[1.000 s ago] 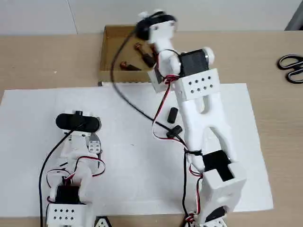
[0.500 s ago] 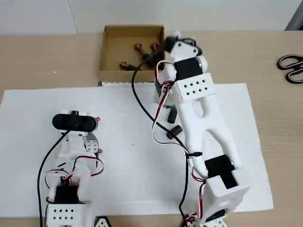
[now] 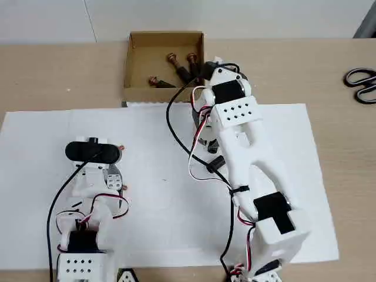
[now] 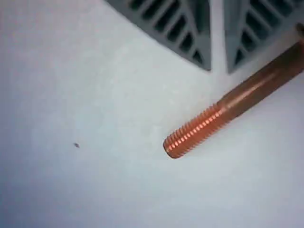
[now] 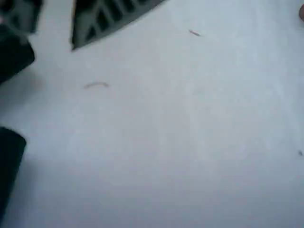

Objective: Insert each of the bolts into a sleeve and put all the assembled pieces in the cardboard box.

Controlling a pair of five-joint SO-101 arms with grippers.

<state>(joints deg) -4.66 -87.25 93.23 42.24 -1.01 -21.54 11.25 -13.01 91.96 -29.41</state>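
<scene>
My left arm (image 3: 88, 194) sits folded near its base, left gripper (image 4: 217, 66) pointing down; my right arm (image 3: 252, 158) lies stretched forward, wrist tipped downward.

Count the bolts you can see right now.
4. Three sleeved ones lie in the cardboard box: a middle bolt, a right-hand bolt and a near bolt by the front wall. A bare bolt lies on the paper under the left gripper. The right arm may hide others.

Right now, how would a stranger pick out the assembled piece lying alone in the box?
In the cardboard box beyond the white paper, two pieces lie together by the right wall. The lone piece lies along the near wall, copper head pointing left.
</scene>
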